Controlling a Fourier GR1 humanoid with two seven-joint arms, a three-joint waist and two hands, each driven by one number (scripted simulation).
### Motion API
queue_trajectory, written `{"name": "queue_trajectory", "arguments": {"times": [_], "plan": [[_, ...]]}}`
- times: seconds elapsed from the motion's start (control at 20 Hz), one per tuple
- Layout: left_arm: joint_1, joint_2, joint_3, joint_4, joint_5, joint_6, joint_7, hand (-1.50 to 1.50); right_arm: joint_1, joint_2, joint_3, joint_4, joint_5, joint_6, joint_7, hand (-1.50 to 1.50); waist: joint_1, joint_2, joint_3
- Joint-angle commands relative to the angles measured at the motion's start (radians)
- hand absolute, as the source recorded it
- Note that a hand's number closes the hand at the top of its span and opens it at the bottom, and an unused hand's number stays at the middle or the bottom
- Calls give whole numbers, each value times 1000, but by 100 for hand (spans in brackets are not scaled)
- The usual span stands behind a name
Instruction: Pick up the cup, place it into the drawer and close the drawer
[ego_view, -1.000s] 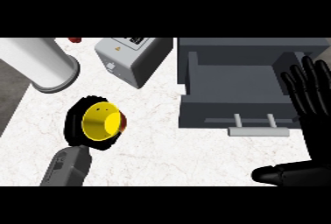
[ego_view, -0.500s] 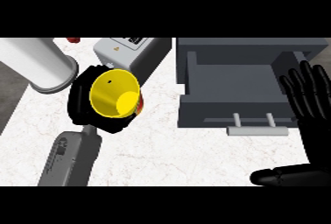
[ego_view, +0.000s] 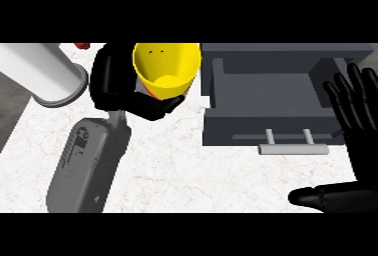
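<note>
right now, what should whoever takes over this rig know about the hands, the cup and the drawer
Left robot hand: curled round the yellow plastic cup, held above the white marble counter, left of the drawer.
Right robot hand: open, fingers up, resting at the right edge over the drawer's right side.
Grey drawer: pulled open, handle toward the robot; nothing visible inside.
Done: cup picked up.
Left: carry it right, set it in the drawer, push the drawer shut.

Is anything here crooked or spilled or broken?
Nothing looks spilled or broken. The yellow cup is roughly upright in the left hand, beside the open drawer. That fits carrying it. The right hand rests open at the right edge.
</note>
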Motion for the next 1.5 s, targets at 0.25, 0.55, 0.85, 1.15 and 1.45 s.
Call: {"name": "queue_trajectory", "arguments": {"times": [0.25, 0.55, 0.85, 1.15, 1.45], "plan": [[-209, -4, -13, 195, -15, 76, 16, 150, 55, -8, -24, 5, -32, 41, -37, -150, -6, 2, 0], [-302, -4, -69, 313, -25, 134, 28, 150, 57, -32, -56, -24, -56, 50, -12, -150, -8, 1, 0], [-499, -4, -127, 571, 63, 241, -25, 150, -49, -24, -29, 52, -19, 24, -8, -150, -22, 6, 0], [-529, -4, -195, 681, 151, 278, -102, 150, 39, -8, -26, 83, -15, 66, -102, -150, -26, 6, 0], [-612, -4, -301, 836, 270, 294, -134, 150, -55, -8, -10, 115, -2, 45, -77, -150, -45, 11, 1]]}}
